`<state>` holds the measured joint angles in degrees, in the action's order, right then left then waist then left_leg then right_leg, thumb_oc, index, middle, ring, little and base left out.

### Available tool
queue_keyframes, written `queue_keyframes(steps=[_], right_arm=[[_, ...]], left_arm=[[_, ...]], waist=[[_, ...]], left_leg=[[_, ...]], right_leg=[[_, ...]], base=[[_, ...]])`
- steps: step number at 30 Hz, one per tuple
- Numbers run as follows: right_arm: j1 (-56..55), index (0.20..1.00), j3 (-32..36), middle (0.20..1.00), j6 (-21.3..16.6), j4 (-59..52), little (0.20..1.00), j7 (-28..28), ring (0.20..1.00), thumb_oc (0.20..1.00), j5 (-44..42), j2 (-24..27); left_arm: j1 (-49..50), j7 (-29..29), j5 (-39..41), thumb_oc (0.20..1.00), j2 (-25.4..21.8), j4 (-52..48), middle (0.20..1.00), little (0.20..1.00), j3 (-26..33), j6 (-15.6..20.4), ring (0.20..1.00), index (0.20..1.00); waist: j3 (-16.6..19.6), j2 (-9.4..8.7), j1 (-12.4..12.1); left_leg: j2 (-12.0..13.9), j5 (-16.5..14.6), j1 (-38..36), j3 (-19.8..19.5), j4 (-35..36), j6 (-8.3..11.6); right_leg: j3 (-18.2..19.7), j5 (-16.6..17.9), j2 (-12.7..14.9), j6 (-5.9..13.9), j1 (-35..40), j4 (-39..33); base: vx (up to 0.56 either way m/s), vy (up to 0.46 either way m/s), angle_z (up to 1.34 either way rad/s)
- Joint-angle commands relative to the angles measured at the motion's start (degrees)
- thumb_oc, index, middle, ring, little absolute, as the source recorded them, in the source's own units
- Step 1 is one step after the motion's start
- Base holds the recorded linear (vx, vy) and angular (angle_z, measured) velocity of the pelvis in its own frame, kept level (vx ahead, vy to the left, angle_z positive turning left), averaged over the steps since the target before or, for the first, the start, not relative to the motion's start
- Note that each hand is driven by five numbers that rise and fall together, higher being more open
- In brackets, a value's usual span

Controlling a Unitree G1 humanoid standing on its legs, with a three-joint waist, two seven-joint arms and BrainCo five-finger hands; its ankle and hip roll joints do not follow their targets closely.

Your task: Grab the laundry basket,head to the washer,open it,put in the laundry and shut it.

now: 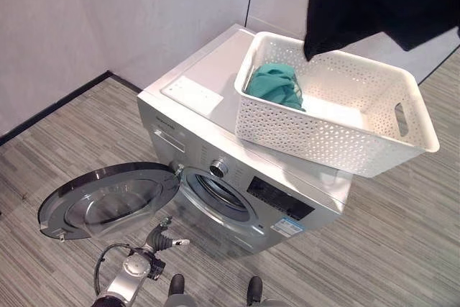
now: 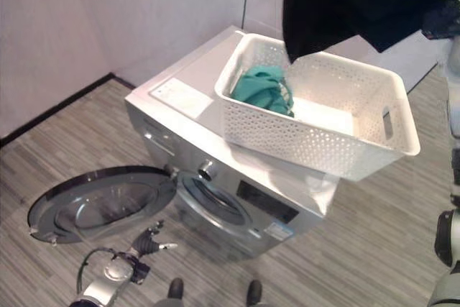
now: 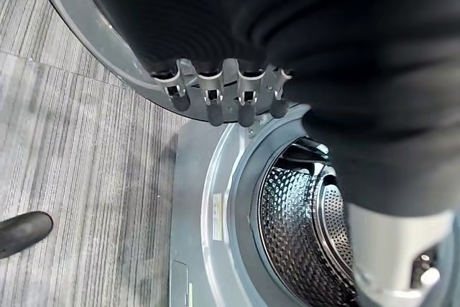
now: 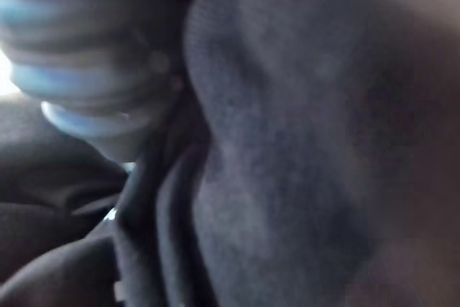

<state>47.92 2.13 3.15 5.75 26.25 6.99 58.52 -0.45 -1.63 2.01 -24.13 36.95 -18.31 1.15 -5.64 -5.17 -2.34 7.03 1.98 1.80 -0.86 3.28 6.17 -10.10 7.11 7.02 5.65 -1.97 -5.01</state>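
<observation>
The left hand [image 1: 164,238] hangs low in front of the washer [image 1: 237,177], just below the open round door [image 1: 108,203], with its fingers [image 3: 210,102] lined up straight and relaxed and nothing between them. In its wrist view the fingertips sit just before the door's rim, and the steel drum [image 3: 305,228] shows through the open porthole.

The right hand [image 4: 93,98] is raised above the washer, buried in a black garment [image 1: 374,1]. In its wrist view dark cloth folds against the ribbed cover, and the fingers are hidden, so I cannot tell how they stand. The garment hangs above the far side of the one white perforated laundry basket [image 1: 338,145], its lower corner dangling over the basket's rim; its upper part is cut off by the frame.

The basket sits on top of the washer, overhanging the washer's front corner. Inside it lies one teal garment [image 1: 274,84], bunched at the end nearer the wall. One washer, one door, swung fully open above the striped floor [image 1: 65,149].
</observation>
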Motion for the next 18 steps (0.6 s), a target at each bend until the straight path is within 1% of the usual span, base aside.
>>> queue_keyframes(steps=[1, 2, 6, 7, 8, 9, 10, 11, 12, 13, 17, 18], right_arm=[[3.1, 0.2, 4.9, 0.2, 1.2, -1.9, 0.2, 6.6, 0.2, 0.2, 7.6, 1.3], [2.9, 0.2, 5.0, 0.2, 1.2, -2.0, 0.2, 6.5, 0.2, 0.2, 7.6, 1.3], [0.4, 0.2, 8.8, 0.2, 3.4, -4.9, 0.2, 9.1, 0.2, 0.2, 13.3, 1.7], [-2.7, 0.2, 11.4, 0.2, 4.1, -6.3, 0.2, 9.7, 0.2, 0.2, 15.1, 2.0], [-3.8, 0.2, 12.4, 0.2, 4.2, -6.9, 0.2, 9.6, 0.2, 0.2, 15.2, 1.8], [-8.1, 0.2, 15.6, 0.2, 4.9, -8.2, 0.2, 10.5, 0.2, 0.2, 16.2, 1.1], [-9.6, 0.2, 16.9, 0.2, 5.0, -9.0, 0.2, 10.3, 0.2, 0.2, 16.4, 0.7], [-16.1, 0.2, 21.7, 0.2, 5.3, -11.0, 0.2, 11.1, 0.2, 0.2, 17.7, -1.1], [-17.2, 0.2, 22.6, 0.2, 5.4, -11.6, 0.2, 11.0, 0.2, 0.2, 17.7, -1.5], [-20.0, 0.2, 24.6, 0.2, 5.5, -12.2, 0.2, 11.2, 0.2, 0.2, 18.0, -2.4], [-32.5, 0.2, 33.7, 0.2, 7.2, -14.9, 0.2, 13.4, 0.2, 0.2, 20.4, -7.8], [-36.7, 0.2, 36.3, 0.2, 7.8, -15.6, 0.2, 13.6, 0.2, 0.2, 21.1, -10.3]], left_arm=[[-2.2, -2.3, -1.5, 1.0, -1.2, -0.5, 1.0, 1.0, -0.1, 2.9, 1.0, 1.0], [-2.2, -2.3, -1.5, 1.0, -1.3, -0.5, 1.0, 1.0, -0.1, 2.9, 1.0, 1.0], [-2.6, -3.6, -2.2, 1.0, -1.3, -1.7, 1.0, 1.0, 1.0, 3.1, 1.0, 1.0], [-2.5, -4.3, -3.2, 1.0, -1.2, -1.7, 1.0, 1.0, 2.1, 3.0, 1.0, 1.0], [-2.5, -4.3, -3.2, 1.0, -1.4, -1.7, 1.0, 1.0, 1.8, 3.0, 1.0, 1.0], [-2.3, -4.9, -4.3, 1.0, -1.0, -1.2, 1.0, 1.0, 2.7, 2.9, 1.0, 1.0], [-2.3, -4.9, -4.3, 1.0, -1.3, -1.2, 1.0, 1.0, 2.3, 2.9, 1.0, 1.0], [-1.8, -5.4, -5.3, 1.0, -0.6, -0.3, 1.0, 1.0, 3.9, 2.7, 1.0, 1.0], [-1.8, -5.4, -5.4, 1.0, -0.8, -0.2, 1.0, 1.0, 3.6, 2.7, 1.0, 1.0], [-1.5, -5.5, -5.4, 1.0, -0.7, -0.1, 1.0, 1.0, 4.0, 2.7, 1.0, 1.0], [0.9, -6.6, -6.0, 1.0, -0.4, 1.4, 1.0, 1.0, 7.1, 2.3, 1.0, 1.0], [1.6, -7.1, -6.2, 1.0, -0.3, 2.2, 1.0, 1.0, 8.2, 2.3, 1.0, 1.0]], waist=[[1.7, -0.92, 0.1], [1.8, -0.98, 0.1], [1.8, -0.73, 0.5], [1.7, -0.49, 1.1], [1.8, -0.76, 0.8], [1.7, -0.4, 1.6], [1.8, -0.75, 1.2], [1.5, -0.36, 2.3], [1.7, -0.61, 2.0], [1.7, -0.53, 2.3], [1.6, -0.39, 3.4], [1.5, -0.44, 3.6]], left_leg=[[-1.4, -4.0, 0.1, -1.1, 0.1, -4.05], [-1.4, -4.0, 0.1, -1.0, 0.1, -4.05], [-1.7, -4.5, 0.0, -0.7, -0.6, -4.4], [-1.8, -4.6, -0.1, -0.5, -0.7, -4.64], [-1.8, -4.6, -0.1, -0.5, -0.7, -4.66], [-2.1, -4.8, -0.2, -0.2, -0.6, -4.93], [-2.2, -4.8, -0.2, -0.2, -0.6, -4.96], [-2.6, -4.8, -0.1, 0.1, -0.6, -5.43], [-2.6, -5.0, -0.2, 0.0, -0.5, -5.44], [-2.8, -5.2, -0.4, 0.2, -0.5, -5.6], [-3.9, -6.1, -1.0, 1.7, -0.5, -6.52], [-4.2, -6.3, -1.3, 2.3, -0.5, -6.86]], right_leg=[[5.4, -6.1, 2.6, 1.94, 3.0, 2.1], [5.4, -6.1, 2.6, 1.95, 3.0, 2.1], [6.1, -6.1, 3.0, 2.33, 2.7, 2.1], [6.5, -5.9, 3.1, 2.49, 2.5, 2.2], [6.5, -5.9, 3.2, 2.51, 2.5, 2.2], [6.7, -5.7, 3.4, 2.71, 2.4, 2.4], [6.7, -5.8, 3.5, 2.74, 2.3, 2.4], [6.9, -5.1, 3.9, 3.17, 1.9, 2.6], [6.9, -5.3, 3.9, 3.23, 2.0, 2.5], [7.1, -5.1, 4.1, 3.39, 1.9, 2.6], [8.1, -3.6, 5.1, 4.47, 0.7, 2.9], [8.5, -3.2, 5.4, 4.78, 0.3, 3.2]], base=[[0.01, 0.023, -0.16], [0.0, 0.031, -0.09], [0.0, 0.052, -0.06], [0.0, 0.065, -0.07], [0.0, 0.096, -0.09], [0.0, 0.057, -0.12], [-0.02, 0.129, -0.09], [-0.01, 0.076, -0.05], [0.0, 0.104, -0.01], [0.02, 0.068, 0.01], [0.0, 0.126, -0.19], [0.03, 0.171, -0.34]])
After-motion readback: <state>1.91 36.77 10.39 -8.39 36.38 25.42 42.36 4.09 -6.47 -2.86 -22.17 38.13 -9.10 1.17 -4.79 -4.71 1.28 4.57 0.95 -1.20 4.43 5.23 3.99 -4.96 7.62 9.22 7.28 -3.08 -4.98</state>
